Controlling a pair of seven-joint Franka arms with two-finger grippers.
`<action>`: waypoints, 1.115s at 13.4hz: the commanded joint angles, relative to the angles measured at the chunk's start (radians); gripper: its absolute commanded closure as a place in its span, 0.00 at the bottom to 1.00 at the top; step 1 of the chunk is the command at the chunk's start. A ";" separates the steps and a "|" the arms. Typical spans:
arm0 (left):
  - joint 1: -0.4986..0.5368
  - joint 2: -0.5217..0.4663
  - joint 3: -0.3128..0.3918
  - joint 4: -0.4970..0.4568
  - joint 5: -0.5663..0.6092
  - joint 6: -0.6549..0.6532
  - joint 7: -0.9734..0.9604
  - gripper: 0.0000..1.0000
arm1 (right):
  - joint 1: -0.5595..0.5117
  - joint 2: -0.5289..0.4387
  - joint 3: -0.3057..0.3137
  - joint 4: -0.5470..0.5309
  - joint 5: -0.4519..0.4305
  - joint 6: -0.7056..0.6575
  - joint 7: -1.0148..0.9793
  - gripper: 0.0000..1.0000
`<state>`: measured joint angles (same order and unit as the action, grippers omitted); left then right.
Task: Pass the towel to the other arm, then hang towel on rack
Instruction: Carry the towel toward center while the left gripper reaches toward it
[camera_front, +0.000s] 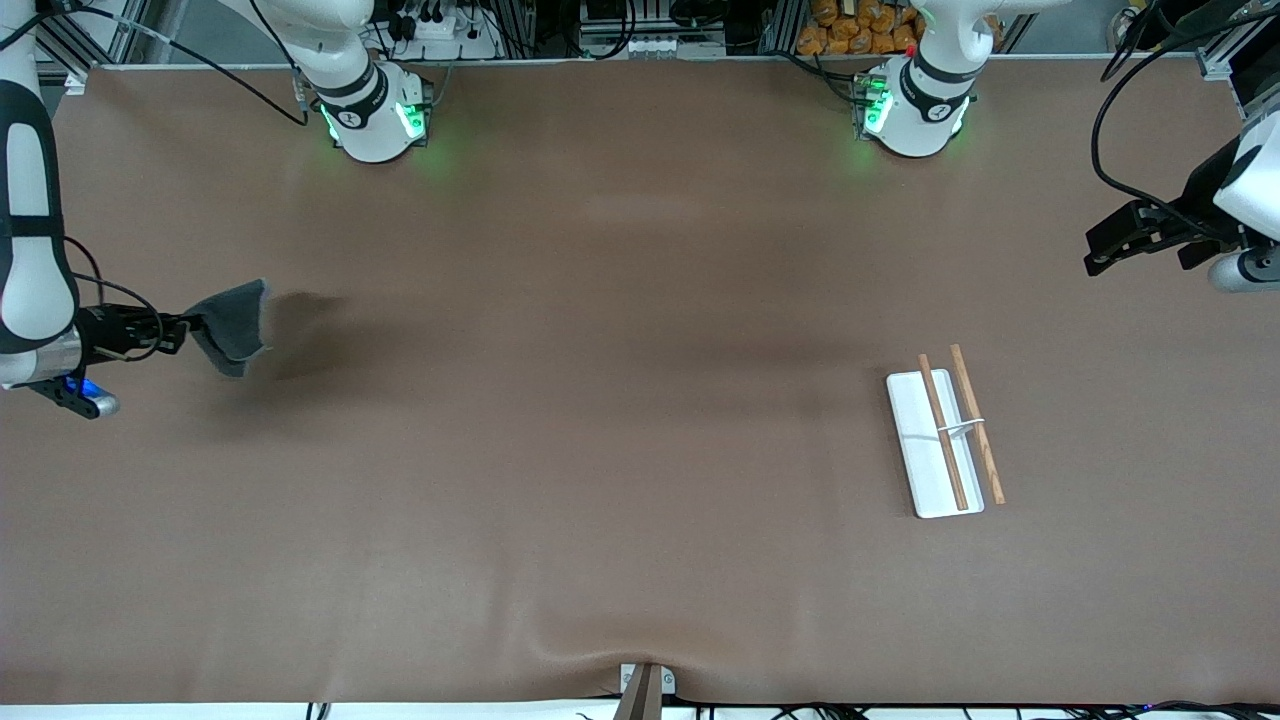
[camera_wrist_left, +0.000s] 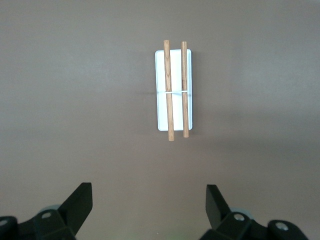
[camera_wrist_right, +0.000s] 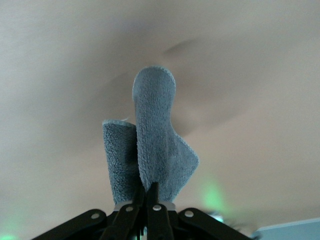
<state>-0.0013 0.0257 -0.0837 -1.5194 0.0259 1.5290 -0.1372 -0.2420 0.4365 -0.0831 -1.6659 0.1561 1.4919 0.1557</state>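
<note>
A brown mat is covering the whole tabletop (camera_front: 600, 450), and the two arm bases are glowing green along its edge farthest from the front camera, with cables and equipment crowding the strip past that edge.

The right pincer (camera_front: 185, 325) is hanging in the air over the right arm's end of the tabletop, with its fingers pressed tightly together on one end of the towel (camera_front: 235, 325). The dark grey fuzzy cloth is sticking out from the fingertips toward the middle of the table, bunched into folds and lifted clear of the surface, and it is throwing a soft shadow on the mat beside it. In the right wrist view the towel (camera_wrist_right: 152, 145) is rising out of the closed black fingers (camera_wrist_right: 150, 200) as two folded lobes.

The left pincer (camera_front: 1105, 250) is waiting up in the air over the left arm's end of the tabletop, with its jaws standing wide apart and holding nothing; in its own wrist view the two black fingertips (camera_wrist_left: 77, 202) are pointing toward the rack.

The rack (camera_front: 925, 460) is lying flat on the tabletop toward the left arm's end, nearer to the front camera than the left pincer and well apart from the towel. Its two thin wooden rods (camera_front: 945, 440) are lying lengthwise over the white tray, joined by a small white crosspiece (camera_front: 962, 426).
</note>
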 joint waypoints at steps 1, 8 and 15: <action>0.004 0.042 0.001 0.019 -0.011 -0.004 0.007 0.00 | 0.071 -0.038 0.000 0.008 0.104 -0.077 0.164 1.00; -0.003 0.118 -0.001 0.019 -0.140 0.045 -0.142 0.00 | 0.248 -0.071 0.000 0.023 0.437 -0.101 0.526 1.00; -0.066 0.284 -0.001 0.019 -0.326 0.209 -0.270 0.00 | 0.449 -0.065 0.000 0.060 0.666 0.111 0.864 1.00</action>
<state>-0.0364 0.2674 -0.0869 -1.5207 -0.2714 1.7024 -0.3519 0.1604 0.3762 -0.0727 -1.6234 0.7696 1.5597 0.9334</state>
